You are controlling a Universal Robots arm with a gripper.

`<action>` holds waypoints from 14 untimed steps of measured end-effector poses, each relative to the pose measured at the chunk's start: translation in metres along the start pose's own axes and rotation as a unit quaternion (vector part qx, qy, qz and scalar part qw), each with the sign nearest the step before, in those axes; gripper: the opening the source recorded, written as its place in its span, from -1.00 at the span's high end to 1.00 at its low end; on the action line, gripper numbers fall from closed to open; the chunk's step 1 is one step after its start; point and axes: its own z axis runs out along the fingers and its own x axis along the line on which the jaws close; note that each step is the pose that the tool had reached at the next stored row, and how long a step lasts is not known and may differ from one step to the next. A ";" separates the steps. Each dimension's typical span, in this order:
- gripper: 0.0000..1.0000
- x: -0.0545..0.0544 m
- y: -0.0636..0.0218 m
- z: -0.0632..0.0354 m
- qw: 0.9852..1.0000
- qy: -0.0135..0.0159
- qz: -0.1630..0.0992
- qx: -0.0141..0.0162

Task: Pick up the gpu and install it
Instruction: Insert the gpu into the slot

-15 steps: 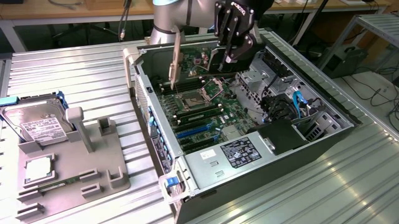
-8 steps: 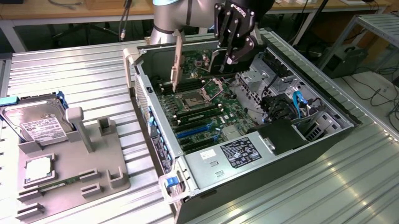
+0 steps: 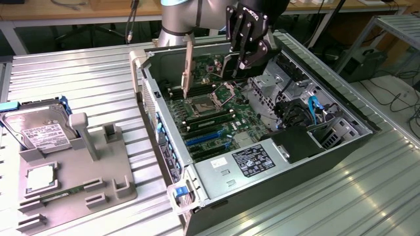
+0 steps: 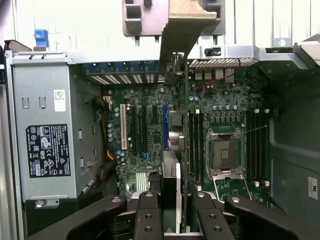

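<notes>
- Above the open computer case (image 3: pixel 276 196), in the upper middle of the exterior view, the gripper (image 3: pixel 246 63) is hanging from the arm with its fingers clamped on the graphics card (image 3: pixel 187 69).
- The graphics card is hanging on edge from the gripper. Its pale metal bracket is standing upright to the exterior view's left of the fingers, over the motherboard (image 3: pixel 246 118).
- In the wrist view, the gripper (image 4: pixel 177 220) is pinching the graphics card (image 4: pixel 172 172) between its two black fingers (image 4: pixel 147 215), one pressing on each face. The card is running edge-on away from the fingers toward the bracket at its far end.
- The card is sitting over the strip of motherboard (image 4: pixel 145 165) between the blue slot (image 4: pixel 165 125) and the memory slots beside the processor socket (image 4: pixel 223 150). Whether its lower edge is touching a slot I cannot tell.
- A power supply (image 3: pixel 253 162) with a black label is sitting in the case at the lower middle of the exterior view, well apart from the gripper.
- At the exterior view's left, a grey tray (image 3: pixel 98 172) is lying on the ribbed metal table (image 3: pixel 85 73). It is carrying a hard drive (image 3: pixel 39 130) and a green memory stick (image 3: pixel 62 192), both well apart from the card.
</notes>
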 end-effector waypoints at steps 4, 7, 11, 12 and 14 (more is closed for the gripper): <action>0.44 0.000 -0.0002 0.0020 1.000 0.000 0.000 0.002; 0.44 0.000 -0.0003 0.0033 1.000 0.000 0.000 0.003; 0.44 0.000 -0.0006 0.0041 1.000 0.000 0.000 0.003; 0.44 0.000 -0.0007 0.0045 1.000 0.000 0.000 0.003; 0.44 0.000 -0.0009 0.0050 1.000 0.000 0.000 0.003</action>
